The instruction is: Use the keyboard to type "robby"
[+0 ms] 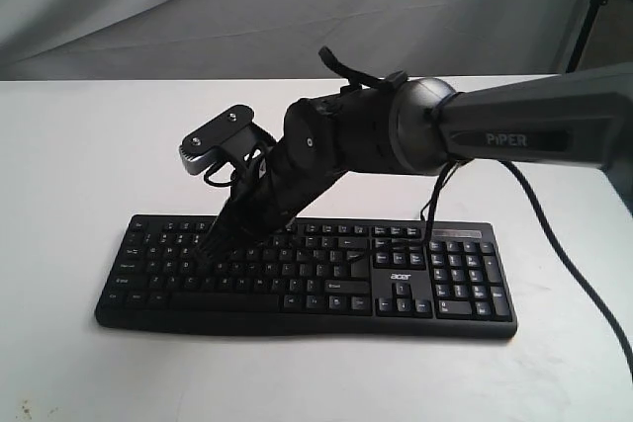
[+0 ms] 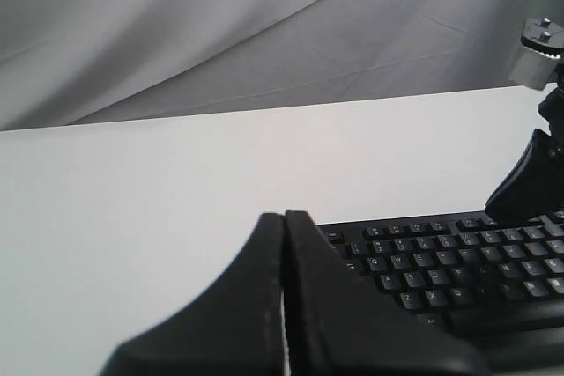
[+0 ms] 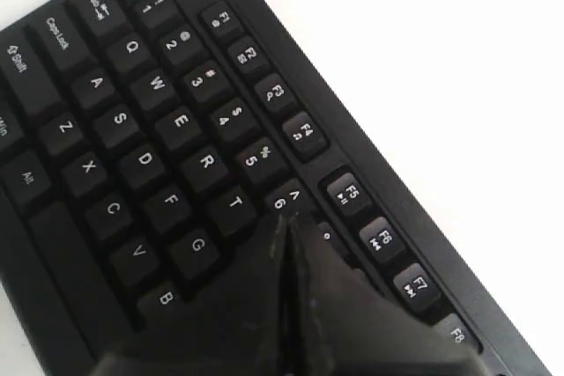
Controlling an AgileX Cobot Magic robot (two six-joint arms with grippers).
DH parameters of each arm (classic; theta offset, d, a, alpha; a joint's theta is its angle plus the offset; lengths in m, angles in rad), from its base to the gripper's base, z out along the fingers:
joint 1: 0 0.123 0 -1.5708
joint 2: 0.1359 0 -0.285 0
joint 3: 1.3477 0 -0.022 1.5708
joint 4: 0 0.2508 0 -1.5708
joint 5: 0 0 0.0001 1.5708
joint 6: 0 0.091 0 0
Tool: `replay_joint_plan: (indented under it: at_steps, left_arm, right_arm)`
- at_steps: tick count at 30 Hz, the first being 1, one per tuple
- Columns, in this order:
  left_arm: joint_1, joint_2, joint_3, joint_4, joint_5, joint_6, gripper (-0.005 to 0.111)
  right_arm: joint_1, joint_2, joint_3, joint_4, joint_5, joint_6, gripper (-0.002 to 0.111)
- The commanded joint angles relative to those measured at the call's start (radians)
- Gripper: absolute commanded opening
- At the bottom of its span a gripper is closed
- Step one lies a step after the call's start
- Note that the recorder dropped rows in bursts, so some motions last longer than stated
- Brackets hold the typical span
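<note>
The black keyboard (image 1: 396, 289) with white legends and an acer logo lies flat on the white table (image 1: 79, 165). My right gripper (image 1: 213, 242) reaches across to the keyboard's left half, fingers shut and pointing down at the keys. In the right wrist view its tip (image 3: 284, 222) is at the edge of the 6 key, just past the T key (image 3: 233, 202); whether it touches a key I cannot tell. My left gripper (image 2: 284, 217) is shut and empty, held off the keyboard's (image 2: 458, 261) left end. It is out of sight in the exterior view.
The right arm (image 1: 514, 135) stretches in from the right, above the number pad. Its black cable (image 1: 579, 269) trails over the table at the right. A grey cloth backdrop (image 1: 198, 7) hangs behind the table's far edge.
</note>
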State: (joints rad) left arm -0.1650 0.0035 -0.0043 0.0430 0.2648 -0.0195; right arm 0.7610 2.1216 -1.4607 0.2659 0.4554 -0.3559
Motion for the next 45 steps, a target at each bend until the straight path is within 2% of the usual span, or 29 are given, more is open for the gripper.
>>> replay_joint_plan:
  at_steps: [1,45]
  left_arm:
    - [-0.006,-0.003,0.004,0.005,-0.007,-0.003,0.0]
    - [-0.006,-0.003,0.004,0.005,-0.007,-0.003,0.0]
  right_arm:
    - [0.016,0.004,-0.007,0.003,-0.006,-0.006,0.0]
    - [0.027,0.084,-0.007,-0.017,-0.053,-0.006,0.0]
